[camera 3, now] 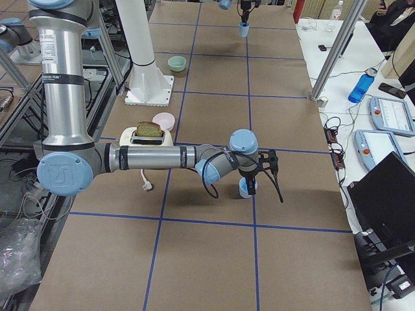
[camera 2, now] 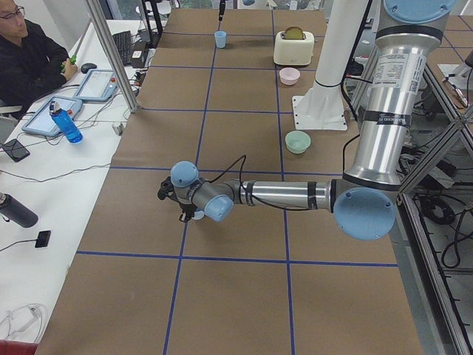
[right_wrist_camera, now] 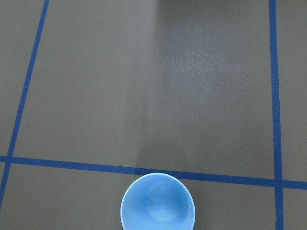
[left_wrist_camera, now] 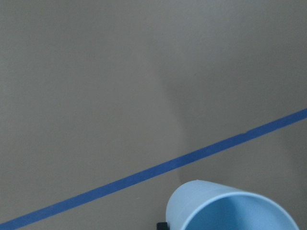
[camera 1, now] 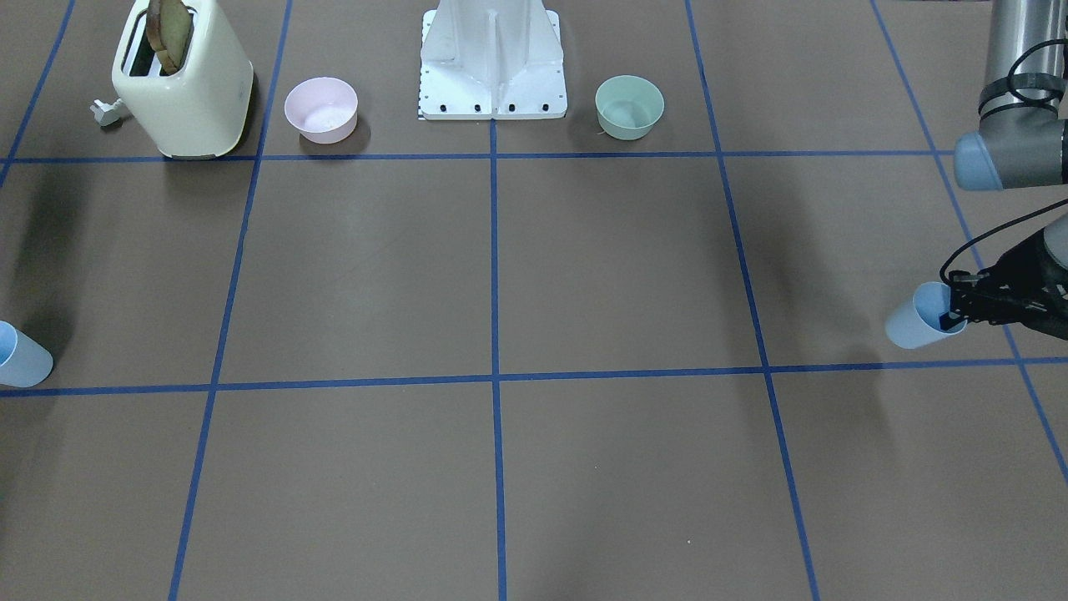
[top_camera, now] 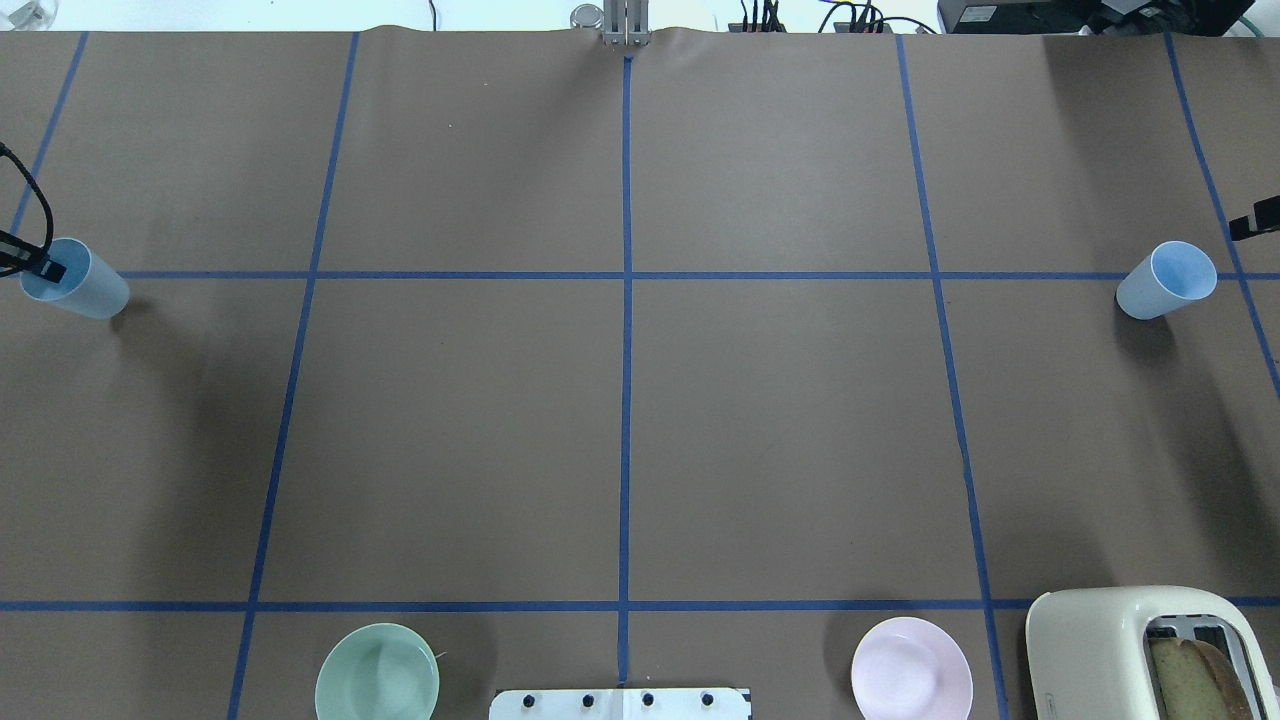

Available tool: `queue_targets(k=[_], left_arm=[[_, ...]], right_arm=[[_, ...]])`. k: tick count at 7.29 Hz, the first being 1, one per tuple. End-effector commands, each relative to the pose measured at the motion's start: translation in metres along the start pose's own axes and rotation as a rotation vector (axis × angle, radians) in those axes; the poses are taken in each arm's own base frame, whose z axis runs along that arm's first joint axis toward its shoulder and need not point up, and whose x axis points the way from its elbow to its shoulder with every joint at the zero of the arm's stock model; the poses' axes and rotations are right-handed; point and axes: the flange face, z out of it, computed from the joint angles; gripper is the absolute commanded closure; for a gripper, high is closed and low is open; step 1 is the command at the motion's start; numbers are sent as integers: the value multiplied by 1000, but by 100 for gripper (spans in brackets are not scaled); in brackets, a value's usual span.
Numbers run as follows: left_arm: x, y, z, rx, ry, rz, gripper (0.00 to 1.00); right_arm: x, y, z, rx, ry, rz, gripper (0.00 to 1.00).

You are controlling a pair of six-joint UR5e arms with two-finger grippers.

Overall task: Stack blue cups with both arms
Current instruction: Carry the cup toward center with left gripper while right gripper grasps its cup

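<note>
One blue cup (top_camera: 85, 285) is held in the air over the table's left end; it also shows in the front view (camera 1: 918, 321) and the left wrist view (left_wrist_camera: 230, 211). My left gripper (top_camera: 35, 268) grips its rim, one finger inside and one outside, shut on the wall. The other blue cup (top_camera: 1165, 282) stands upright at the right end, also seen in the front view (camera 1: 21, 357) and from straight above in the right wrist view (right_wrist_camera: 157, 203). Only a black tip of my right gripper (top_camera: 1258, 218) shows, apart from that cup. It is open.
A green bowl (top_camera: 377, 672), a pink bowl (top_camera: 910, 668) and a cream toaster (top_camera: 1130, 650) with bread stand along the near edge beside the white pedestal (top_camera: 620, 703). Blue tape lines grid the brown table. An operator (camera 2: 33, 63) sits at the side desk.
</note>
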Motion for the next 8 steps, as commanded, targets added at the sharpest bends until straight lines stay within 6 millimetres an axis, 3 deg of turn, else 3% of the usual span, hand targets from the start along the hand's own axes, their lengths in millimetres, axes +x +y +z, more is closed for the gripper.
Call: queue_targets(k=[1, 3, 5, 8], left_arm=[[97, -52, -56, 52, 61, -173, 100], [184, -55, -50, 39, 125, -229, 100], [244, -49, -49, 24, 175, -266, 100], [332, -45, -46, 16, 232, -314, 100]], right_arm=[[11, -8, 23, -27, 22, -3, 0], [21, -12, 43, -49, 32, -11, 0], [14, -21, 55, -62, 33, -21, 0], [11, -16, 74, -69, 79, -35, 0]])
